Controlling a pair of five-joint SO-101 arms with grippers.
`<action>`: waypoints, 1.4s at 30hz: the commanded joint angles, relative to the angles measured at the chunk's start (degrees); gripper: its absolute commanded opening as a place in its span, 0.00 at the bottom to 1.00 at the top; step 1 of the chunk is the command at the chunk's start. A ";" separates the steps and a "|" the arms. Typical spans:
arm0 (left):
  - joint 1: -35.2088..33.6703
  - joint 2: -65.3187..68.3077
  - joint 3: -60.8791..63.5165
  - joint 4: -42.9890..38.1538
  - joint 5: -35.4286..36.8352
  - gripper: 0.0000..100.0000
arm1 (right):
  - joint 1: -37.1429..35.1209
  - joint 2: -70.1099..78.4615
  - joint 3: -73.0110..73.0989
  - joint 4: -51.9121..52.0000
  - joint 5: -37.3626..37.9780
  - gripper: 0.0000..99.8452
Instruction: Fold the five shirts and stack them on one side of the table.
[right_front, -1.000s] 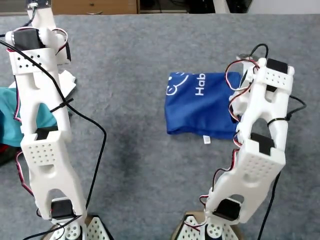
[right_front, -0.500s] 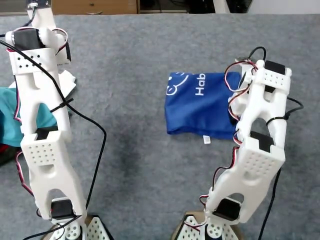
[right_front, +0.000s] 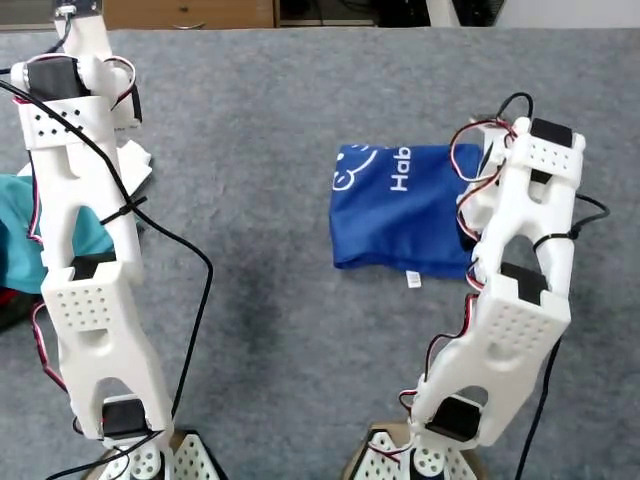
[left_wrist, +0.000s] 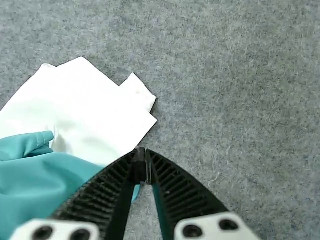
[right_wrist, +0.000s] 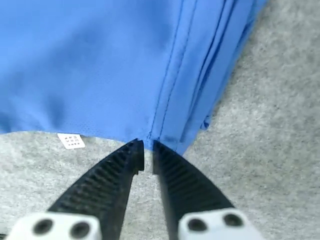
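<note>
A folded blue shirt (right_front: 400, 210) with white print lies on the grey table right of centre. The right arm (right_front: 530, 200) stands over its right edge. In the right wrist view my right gripper (right_wrist: 147, 146) is nearly shut, its tips at the hem of the blue shirt (right_wrist: 100, 65) near a small white tag (right_wrist: 71, 141). At the far left lie a white shirt (right_front: 135, 165) and a teal shirt (right_front: 15, 230). My left gripper (left_wrist: 141, 166) is shut with nothing in it, just above the border of the white shirt (left_wrist: 85, 115) and the teal shirt (left_wrist: 30, 182).
A bit of red cloth (right_front: 10, 300) shows at the left edge under the teal shirt. A black cable (right_front: 195, 300) trails from the left arm (right_front: 85, 260) across the table. Wooden furniture (right_front: 190, 12) stands beyond the far edge. Bare grey table (right_front: 260, 300) lies between the arms.
The right arm has shifted very slightly over the blue shirt's right edge. The left arm and the shirts have stayed put.
</note>
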 joint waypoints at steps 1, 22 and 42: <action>-0.18 -3.65 -0.09 0.70 -0.09 0.02 | 0.66 -0.57 -2.59 1.23 1.05 0.09; -0.53 -3.56 -0.09 0.70 -0.26 0.02 | 2.24 5.41 -4.09 -2.02 1.67 0.04; -0.09 -3.12 -0.09 0.62 -0.26 0.02 | 7.16 3.30 -9.19 6.95 5.27 0.00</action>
